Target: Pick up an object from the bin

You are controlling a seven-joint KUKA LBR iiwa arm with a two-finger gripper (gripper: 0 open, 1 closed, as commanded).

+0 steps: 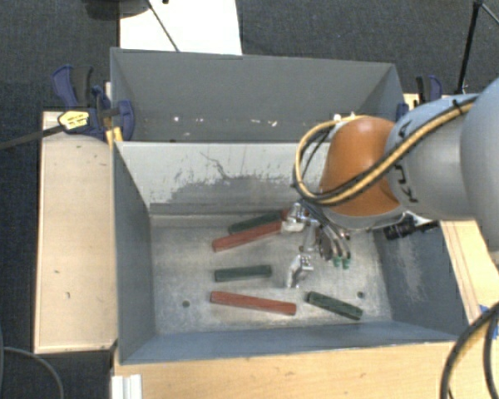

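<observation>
Dark carpet lies all round, and amid pale wooden boards sits the grey metal bin (pixel 134 248), its sloping walls funnelling everything down onto a small flat floor.

Nothing has been picked yet, as far as I can judge. The gripper (pixel 299 270) hangs low over the middle of that floor, just right of the short dark green flat bar (pixel 243 273), whose near end points towards it. That bar looks the likeliest candidate, though the gripper seems to sit over bare metal beside it rather than on it. Whether the gripper is apart or together I cannot tell from where I stand; the wrist hardware hides it.

Just below and to the right lies another dark green flat bar (pixel 334 306), angled towards the front corner. In front stretches the long reddish-brown flat bar (pixel 254 303), near the front wall. Behind, a second reddish-brown bar (pixel 245 236) and a third dark green bar (pixel 254 221) lie side by side and touching, tilted, at the foot of the back wall.

All five lie flat and mostly well apart, so a grasp from above across a narrow side should suit any of them.

The arm reaches in from the right, its rounded orange cover (pixel 356 169) looped with black and yellow cables (pixel 314 191).
</observation>
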